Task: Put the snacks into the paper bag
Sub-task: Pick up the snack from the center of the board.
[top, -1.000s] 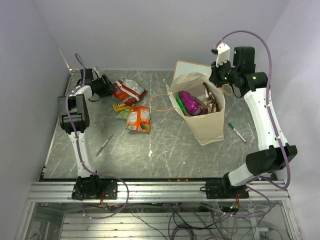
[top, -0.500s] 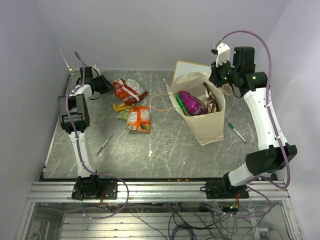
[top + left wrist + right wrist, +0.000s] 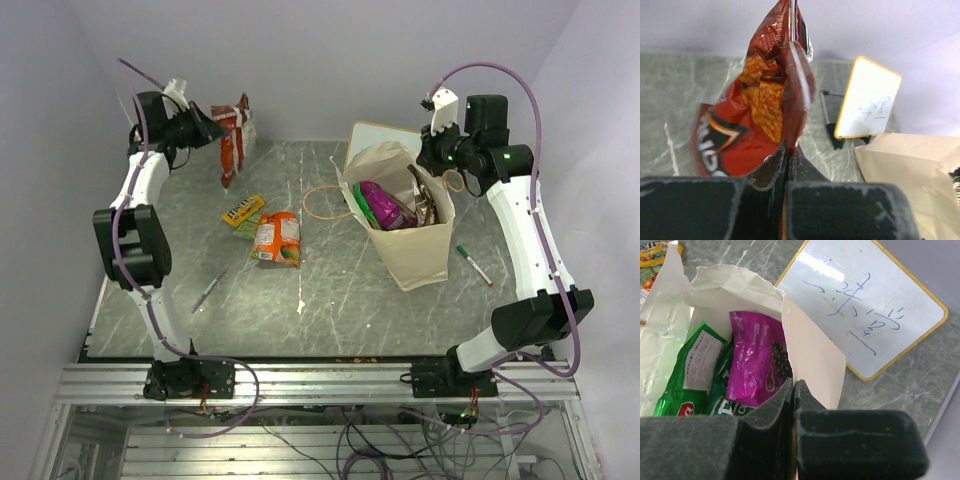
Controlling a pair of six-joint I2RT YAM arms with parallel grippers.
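Note:
My left gripper [image 3: 207,126] [image 3: 789,150] is shut on the edge of a red snack packet [image 3: 236,135] [image 3: 752,120], which hangs in the air above the table's back left. The cream paper bag [image 3: 412,250] [image 3: 812,355] stands right of centre. My right gripper [image 3: 433,152] [image 3: 793,385] is shut on its back rim. Inside it lie a purple packet [image 3: 381,205] [image 3: 756,365], a green packet [image 3: 690,370] and a brown one [image 3: 426,205]. An orange packet [image 3: 277,238] and a yellow packet [image 3: 243,209] lie on the table left of the bag.
A framed whiteboard [image 3: 368,134] [image 3: 867,100] [image 3: 865,305] leans behind the bag. One pen [image 3: 209,291] lies front left, another pen [image 3: 474,265] right of the bag. A cord handle [image 3: 319,205] loops onto the table beside the bag. Walls close in at back and sides.
My left gripper closed on the red packet and lifted it off the table, up and toward the back. The right arm and the bag have stayed put.

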